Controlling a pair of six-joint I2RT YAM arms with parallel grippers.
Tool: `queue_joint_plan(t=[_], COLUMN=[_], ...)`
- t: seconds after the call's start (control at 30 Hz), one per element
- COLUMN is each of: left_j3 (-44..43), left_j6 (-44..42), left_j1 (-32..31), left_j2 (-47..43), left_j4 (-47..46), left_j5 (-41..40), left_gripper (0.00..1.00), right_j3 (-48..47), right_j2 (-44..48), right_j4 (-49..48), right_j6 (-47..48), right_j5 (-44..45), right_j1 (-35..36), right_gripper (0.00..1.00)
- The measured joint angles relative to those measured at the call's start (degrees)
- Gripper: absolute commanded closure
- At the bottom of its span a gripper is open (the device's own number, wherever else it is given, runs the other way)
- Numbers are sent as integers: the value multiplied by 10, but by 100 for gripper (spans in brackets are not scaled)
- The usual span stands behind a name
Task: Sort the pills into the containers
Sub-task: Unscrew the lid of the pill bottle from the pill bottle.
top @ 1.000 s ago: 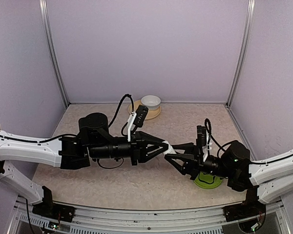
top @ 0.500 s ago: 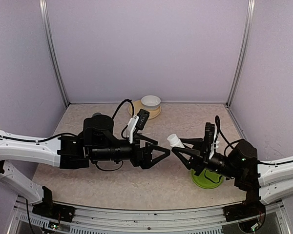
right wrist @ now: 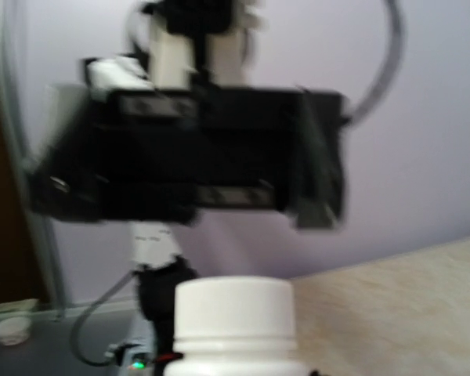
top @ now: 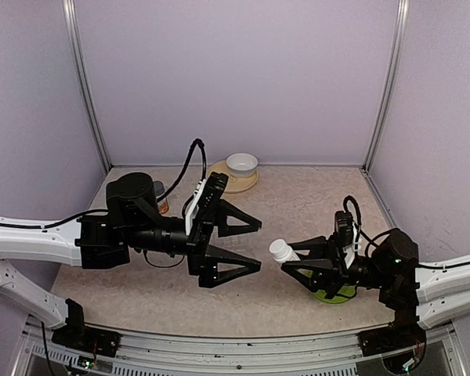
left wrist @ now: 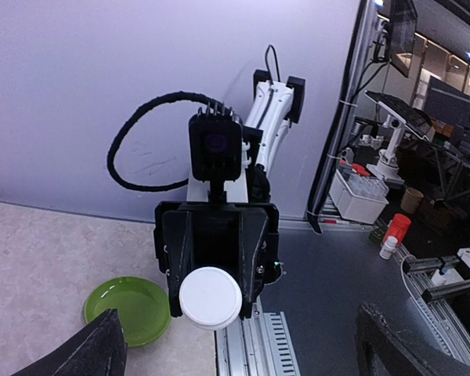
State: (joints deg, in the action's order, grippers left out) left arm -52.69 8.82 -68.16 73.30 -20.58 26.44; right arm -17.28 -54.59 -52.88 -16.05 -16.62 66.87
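Note:
A white capped pill bottle is held off the table with my right gripper shut on its body, cap pointing left. My left gripper faces it from the left, jaws wide open and apart from the bottle. In the left wrist view the bottle's round cap sits between the right gripper's black fingers, and my own fingertips stand far apart at the bottom corners. The right wrist view shows the cap up close and the blurred left gripper beyond. No loose pills show in any view.
A green plate lies under the right arm near the front edge, and shows in the left wrist view as the green plate. A white bowl on a tan plate stands at the back. A small grey-lidded jar sits behind the left arm.
My left gripper was shut at the bottle's cap end, then opened wide and drew back to the left. The right arm pulled the bottle a little to the right and toward the front.

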Motion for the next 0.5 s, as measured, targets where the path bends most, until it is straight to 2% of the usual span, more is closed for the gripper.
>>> queue_joint_plan(t=[0.23, 0.5], left_j3=[-20, -52], left_j6=[-8, -8], left_j1=[0, 0], left_j2=[39, 57], left_j4=[-19, -37], left_j5=[76, 109], left_gripper=[1, 1], right_j3=[4, 4], right_j2=[-21, -38], right_j4=[-79, -106], right_j6=[-3, -3], right_j5=[-66, -69], right_j1=[0, 0], right_gripper=[100, 100])
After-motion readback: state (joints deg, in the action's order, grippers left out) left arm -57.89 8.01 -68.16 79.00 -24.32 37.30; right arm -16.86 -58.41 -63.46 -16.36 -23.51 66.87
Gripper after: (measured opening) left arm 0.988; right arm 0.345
